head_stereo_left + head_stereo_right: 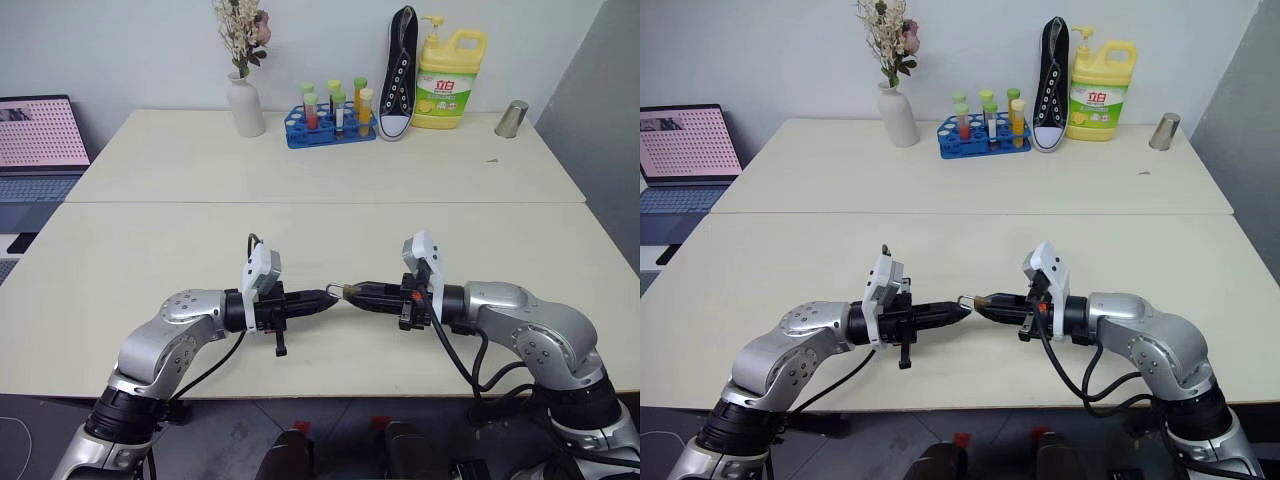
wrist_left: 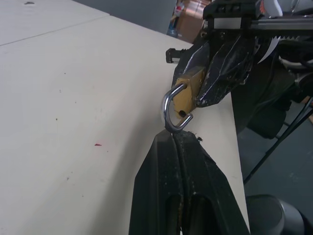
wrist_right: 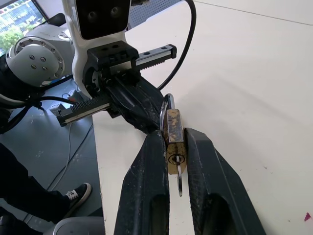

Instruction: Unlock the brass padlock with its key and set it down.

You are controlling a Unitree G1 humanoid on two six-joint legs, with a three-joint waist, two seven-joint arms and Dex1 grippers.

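Bare tabletop (image 1: 330,230) gives you free room beyond the padlock (image 3: 174,131), which hangs above the middle of the front table, clamped in the right gripper (image 3: 175,147). The key (image 3: 179,180) sits in its keyhole. Left gripper (image 2: 177,142) is closed, tips at the swung-open shackle (image 2: 172,107). Bottle (image 1: 450,75) label is legible.

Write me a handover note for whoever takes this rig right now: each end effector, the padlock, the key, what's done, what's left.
Right end effector: shut on the brass padlock, held above the table.
Left end effector: shut, tips at the shackle.
Key: sitting in the keyhole.
Done: shackle has sprung open, one leg free of the body.
Left: set the padlock down on the table.
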